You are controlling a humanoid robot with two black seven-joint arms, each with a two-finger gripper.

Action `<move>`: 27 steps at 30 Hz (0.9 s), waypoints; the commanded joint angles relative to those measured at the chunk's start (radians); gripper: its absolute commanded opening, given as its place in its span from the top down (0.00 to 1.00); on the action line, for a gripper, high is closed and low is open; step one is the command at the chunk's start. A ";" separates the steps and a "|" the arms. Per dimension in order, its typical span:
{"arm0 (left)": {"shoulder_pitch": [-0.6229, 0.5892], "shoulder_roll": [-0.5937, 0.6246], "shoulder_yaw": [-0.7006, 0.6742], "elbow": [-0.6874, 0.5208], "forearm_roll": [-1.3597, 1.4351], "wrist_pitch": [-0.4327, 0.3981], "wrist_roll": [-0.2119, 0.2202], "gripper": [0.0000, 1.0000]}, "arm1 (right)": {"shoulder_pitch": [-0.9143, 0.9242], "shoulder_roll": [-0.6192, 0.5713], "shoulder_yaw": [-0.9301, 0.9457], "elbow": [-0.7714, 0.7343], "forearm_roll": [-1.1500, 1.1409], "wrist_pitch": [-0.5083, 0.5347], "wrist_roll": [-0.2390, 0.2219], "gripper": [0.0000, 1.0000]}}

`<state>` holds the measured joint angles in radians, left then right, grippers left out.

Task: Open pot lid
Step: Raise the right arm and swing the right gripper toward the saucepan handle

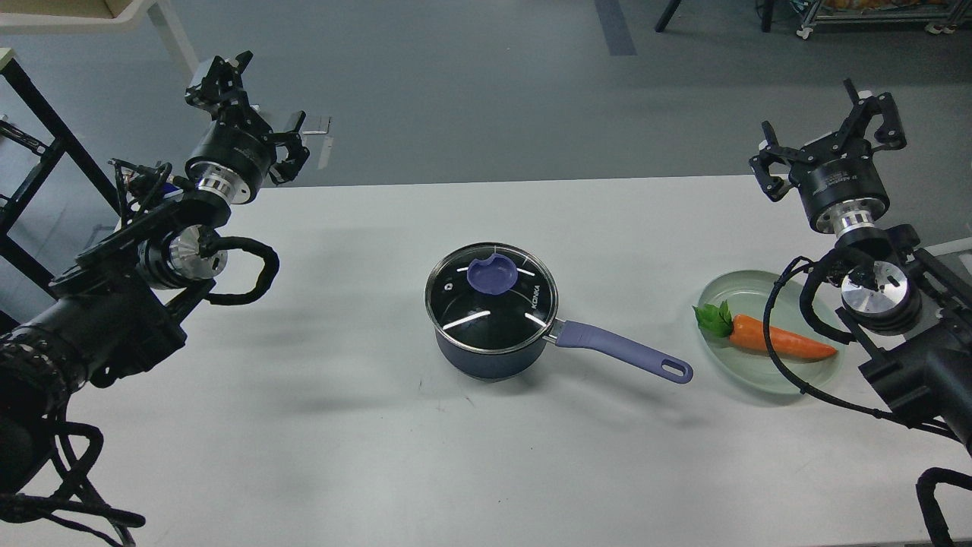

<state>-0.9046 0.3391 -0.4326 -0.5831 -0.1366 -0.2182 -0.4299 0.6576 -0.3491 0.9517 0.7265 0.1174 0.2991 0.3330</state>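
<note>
The pot [486, 357], a small dark blue saucepan, stands at the middle of the white table [304, 441]. Its long lavender handle [619, 354] points right and slightly toward me. The glass lid [492, 298] sits flat on the pot's rim, with a lavender knob [490, 275] and white lettering. My left gripper [258, 106] hangs in the air at the far left, beyond the table's back edge and well away from the pot, fingers spread and empty. My right gripper [820, 129] is raised at the far right, also open and empty.
A pale green glass dish [729, 357] lies right of the pot handle's tip, holding a toy carrot [778, 342] with green leaves. My right forearm and its cable hang over the dish's right side. A dark frame [30, 152] stands off the table at the left.
</note>
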 commanded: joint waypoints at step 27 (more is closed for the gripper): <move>0.050 0.110 0.021 -0.170 0.012 -0.003 0.031 0.01 | 0.255 -0.425 -0.488 0.438 -0.431 -0.104 0.006 0.00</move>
<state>-0.8555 0.4379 -0.4217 -0.7491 -0.1246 -0.2224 -0.4071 0.8760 -0.7352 0.5187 1.1064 -0.1816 0.1991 0.3392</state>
